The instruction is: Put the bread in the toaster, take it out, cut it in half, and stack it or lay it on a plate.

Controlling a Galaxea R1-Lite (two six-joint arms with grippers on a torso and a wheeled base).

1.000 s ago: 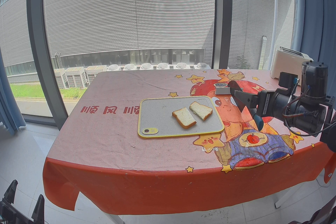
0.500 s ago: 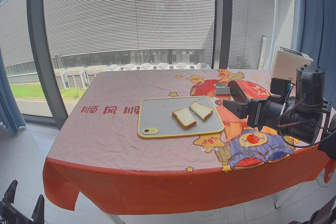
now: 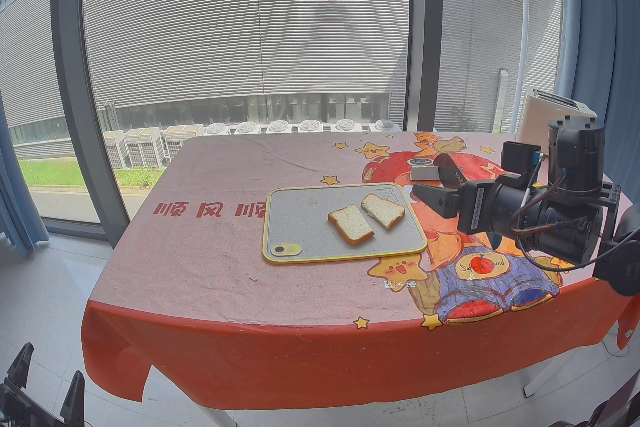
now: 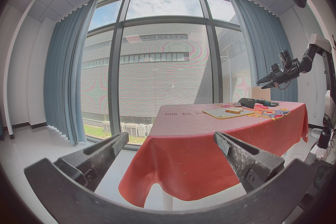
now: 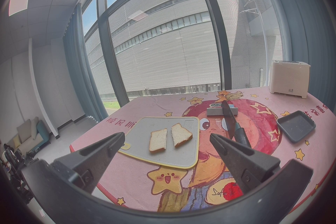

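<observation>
the right pincer [image 3: 427, 193] is sliding toward 9 o'clock, fingers [image 5: 94, 158] wide apart, holding nothing. the two bread halves [image 3: 351, 224] are lying on the cutting board [image 3: 300, 225] just ahead. it is probably getting ready to carry them to the plate [image 5: 296, 125].

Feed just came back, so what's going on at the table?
The bread halves are already cut and lie side by side on the cutting board. The knife sits in a holder on the table beside the board. The right tool hangs open and empty above the table near the knife; the left tool is open, low off the table. Nothing is on the plate yet.
</observation>
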